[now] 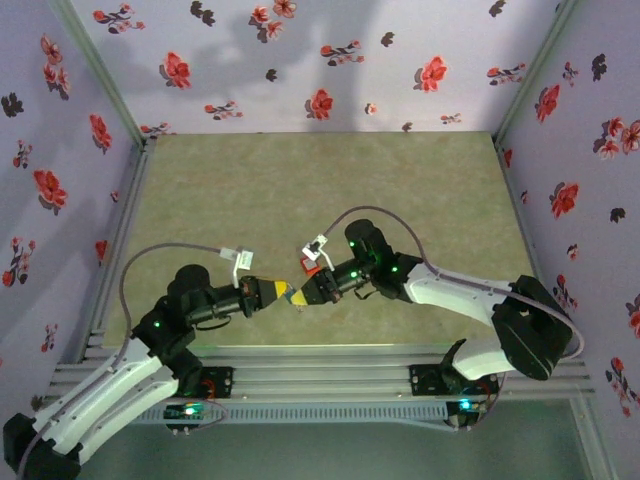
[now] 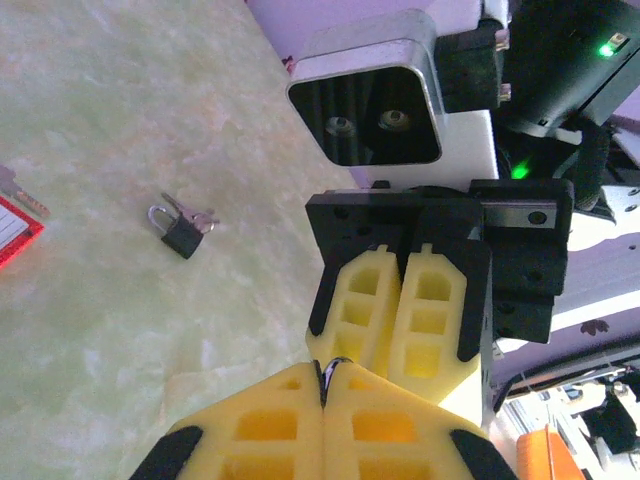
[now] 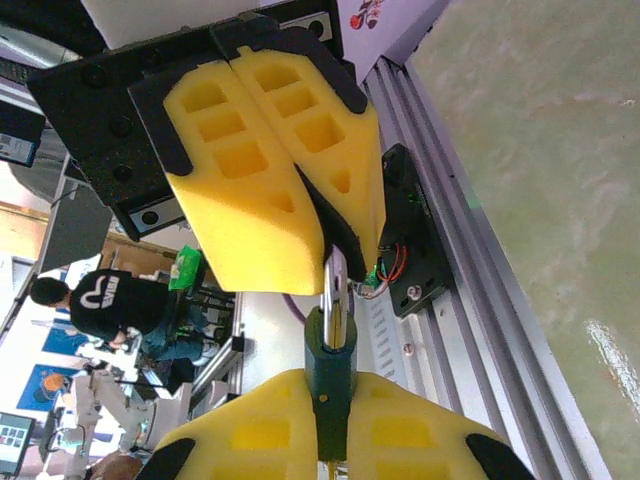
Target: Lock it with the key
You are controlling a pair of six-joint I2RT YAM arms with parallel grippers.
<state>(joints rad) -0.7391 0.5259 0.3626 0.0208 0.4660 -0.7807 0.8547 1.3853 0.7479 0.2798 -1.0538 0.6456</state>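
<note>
The left arm [image 1: 120,385] is reaching in from the near left corner and the right arm [image 1: 460,295] is bending in from the near right. Their wrists are pointing at each other well above the front of the tabletop [image 1: 300,170]. The left fingers [image 3: 250,220] are pressing together on a thin metal loop. The right fingers [image 3: 250,440] are squeezing narrow around the dark green piece [image 3: 330,365] that the loop is sticking out of; whether it is a key or a small lock is hard to tell. The red tag [image 1: 308,265] is lying flat on the tabletop just behind the meeting fingertips, beside the right wrist, with neither pair of fingers touching it.
</note>
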